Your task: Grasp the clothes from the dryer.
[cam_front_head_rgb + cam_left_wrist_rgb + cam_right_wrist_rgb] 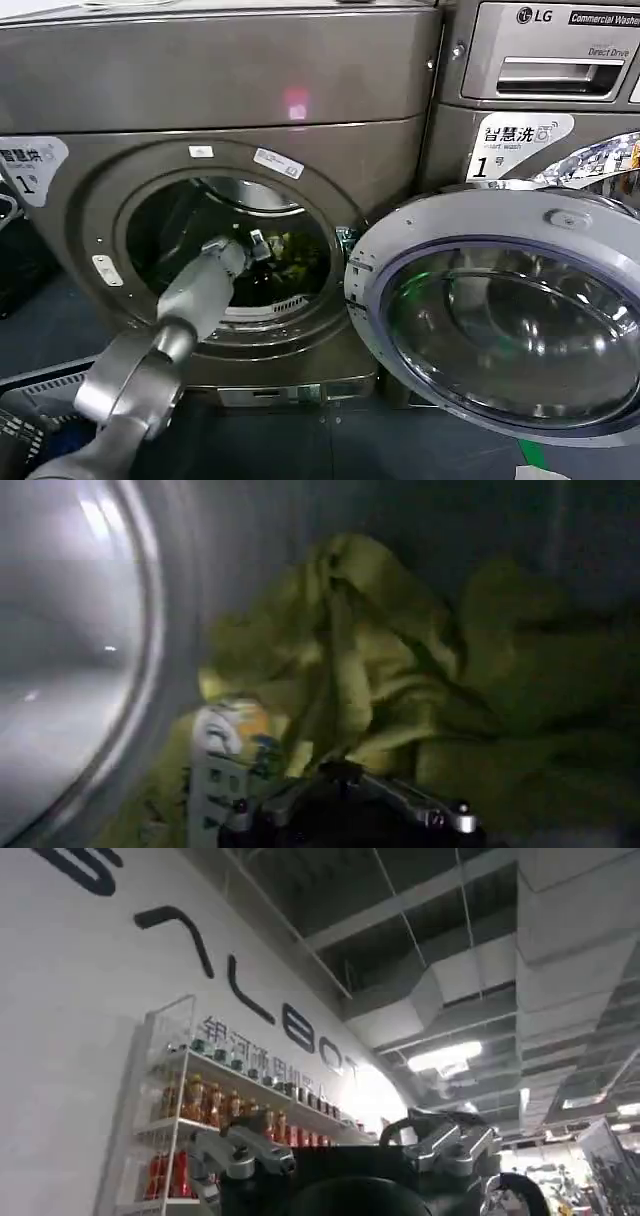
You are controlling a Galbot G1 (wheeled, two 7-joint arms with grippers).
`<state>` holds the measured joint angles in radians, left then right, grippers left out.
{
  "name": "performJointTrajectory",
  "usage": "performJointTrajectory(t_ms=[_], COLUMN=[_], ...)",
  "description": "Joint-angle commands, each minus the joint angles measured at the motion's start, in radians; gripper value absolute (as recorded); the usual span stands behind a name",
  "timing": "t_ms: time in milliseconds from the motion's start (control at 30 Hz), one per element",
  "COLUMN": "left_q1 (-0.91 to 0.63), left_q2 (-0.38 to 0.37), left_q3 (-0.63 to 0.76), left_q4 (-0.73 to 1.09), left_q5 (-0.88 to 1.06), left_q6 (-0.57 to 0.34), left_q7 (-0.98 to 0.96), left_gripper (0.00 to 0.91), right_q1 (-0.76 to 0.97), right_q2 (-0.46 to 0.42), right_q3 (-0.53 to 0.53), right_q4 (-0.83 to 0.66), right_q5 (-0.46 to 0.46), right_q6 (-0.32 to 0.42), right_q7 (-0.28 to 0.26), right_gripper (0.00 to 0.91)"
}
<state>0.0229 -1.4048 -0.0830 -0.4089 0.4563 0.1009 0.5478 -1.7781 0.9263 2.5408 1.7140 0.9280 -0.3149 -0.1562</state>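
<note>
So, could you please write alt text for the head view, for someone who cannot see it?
The robot's left arm reaches through the round opening of the dark bronze dryer, its left pincer beside yellow-green clothes in the drum. The dryer's glass door hangs open to the right.

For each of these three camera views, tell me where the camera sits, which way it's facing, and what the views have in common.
Head view: on the robot's head, looking forward and down at the dryer, its door swung open; the left arm reaches into the drum.
Left wrist view: inside the drum, facing the clothes; the left gripper sits low in frame.
Right wrist view: tilted up at a ceiling and a drinks shelf; the right gripper, jaws apart.
Shared: head and left wrist views both show the clothes.
</note>
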Motion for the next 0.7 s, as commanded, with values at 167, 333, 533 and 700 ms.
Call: performJointTrajectory(t_ms=[167, 333, 533, 700], left_q1=[0.238, 0.302, 0.426, 0.534], left_q2=[0.009, -0.005, -0.041, -0.072], left_q3=[-0.197, -0.245, -0.313, -0.354], left_q4=[-0.434, -0.535, -0.707, -0.879], left_q5=[-0.477, -0.598, -0.687, -0.645], left_q6=[-0.062, -0.183, -0.305, -0.308], left_q7=[-0.352, -0.472, -0.575, -0.646], left_gripper=[0.000, 0.000, 0.000, 0.000], right_q1=[-0.005, -0.007, -0.005, -0.013], right_q2=[-0.004, -0.006, -0.007, 0.000], right_q3=[0.002, 0.004, 0.003, 0.016], right_q4=[-0.006, -0.001, 0.009, 0.013], right_q5=[-0.083, -0.092, -0.102, -0.110], right_q6=[-0.002, 0.002, 0.015, 0.040], right_q7=[0.026, 0.027, 0.020, 0.004], right_gripper=[0.907, 0.907, 0.907, 0.907])
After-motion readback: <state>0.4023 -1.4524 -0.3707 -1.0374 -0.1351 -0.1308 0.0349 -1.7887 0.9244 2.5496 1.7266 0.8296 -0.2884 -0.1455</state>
